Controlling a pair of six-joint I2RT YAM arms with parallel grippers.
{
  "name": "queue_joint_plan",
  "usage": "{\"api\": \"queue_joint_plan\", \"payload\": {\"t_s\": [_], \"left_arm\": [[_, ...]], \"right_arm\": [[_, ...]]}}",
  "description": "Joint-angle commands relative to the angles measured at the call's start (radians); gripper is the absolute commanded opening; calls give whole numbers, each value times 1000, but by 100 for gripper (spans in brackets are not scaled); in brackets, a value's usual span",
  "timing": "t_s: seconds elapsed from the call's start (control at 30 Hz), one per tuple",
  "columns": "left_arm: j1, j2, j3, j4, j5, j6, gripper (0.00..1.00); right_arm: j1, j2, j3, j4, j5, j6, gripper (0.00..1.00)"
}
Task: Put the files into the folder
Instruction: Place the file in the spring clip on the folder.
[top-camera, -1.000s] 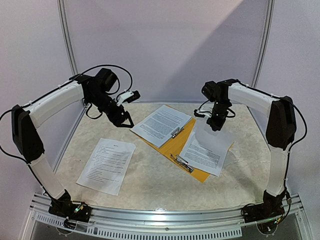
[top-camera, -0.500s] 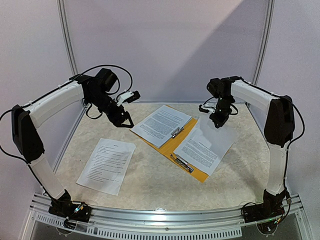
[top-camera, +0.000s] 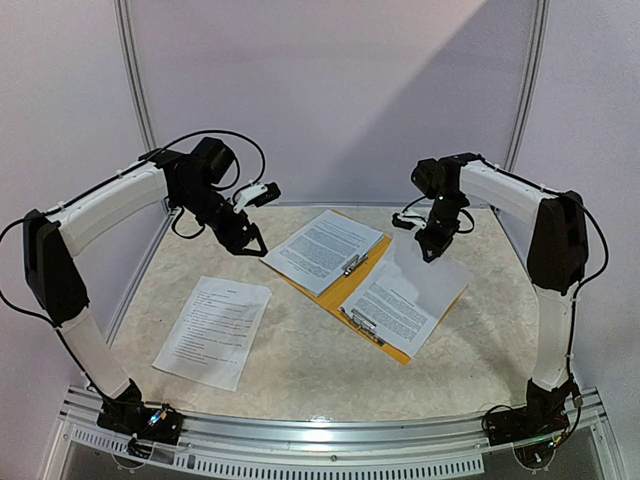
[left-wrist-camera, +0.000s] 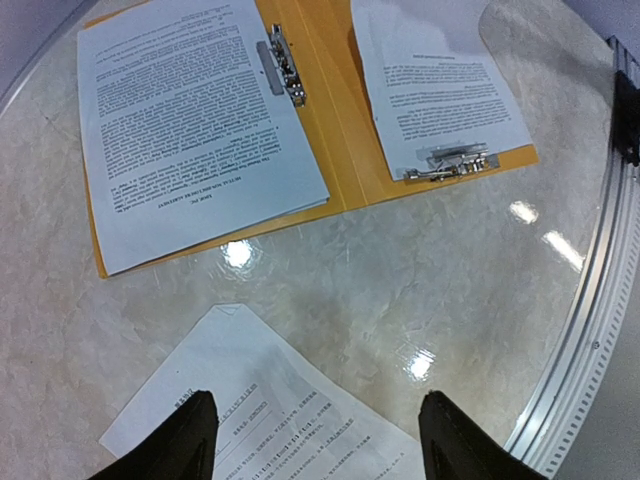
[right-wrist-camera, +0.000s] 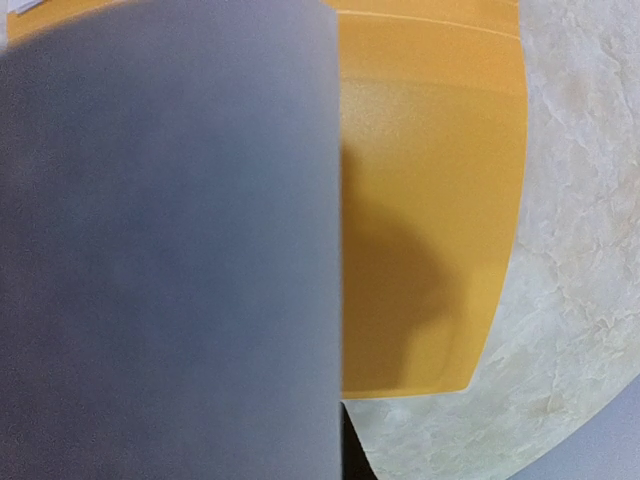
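Right arm (top-camera: 500, 195) has shifted since a second ago: its gripper (top-camera: 428, 248) went back toward the far edge, then came slightly nearer again, dragging the held sheet (top-camera: 405, 300) up and further onto the right half of the open folder (top-camera: 350, 283). Sheet's near edge now sits by the metal clip (top-camera: 362, 322) at the folder's front, where earlier it overhung the right edge more. Judgement: this sheet is being lined up on the folder, not yet released, so the task is partway. Table (top-camera: 320, 370) and left arm (top-camera: 110, 200) unchanged across the frames. Another sheet (top-camera: 325, 248) lies on the folder's left half, next to a second clip (top-camera: 354, 264) at the spine. A third sheet (top-camera: 213, 330) lies on the table near left, well apart from the folder, not yet filed. Right fingers are pinched fully together on the far end of the sheet, which curves up from the folder; the right wrist view is mostly filled by blurred grey paper with orange folder behind, only a dark sliver of one finger visible there. Left gripper (left-wrist-camera: 315, 435) hangs above the table with fingers (left-wrist-camera: 165, 450) spread fairly wide, holding nothing, touching nothing, loose sheet right below it.
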Motion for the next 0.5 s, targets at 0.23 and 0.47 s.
{"api": "queue_joint_plan", "payload": {"t_s": [0.23,0.47], "left_arm": [[-4,15,-11,7,6,2,71],[-4,14,-13,10,8,1,71]], "right_arm": [[3,37,32,-49,-92,55,0],[-12,52,43,-99,-36,102,0]]}}
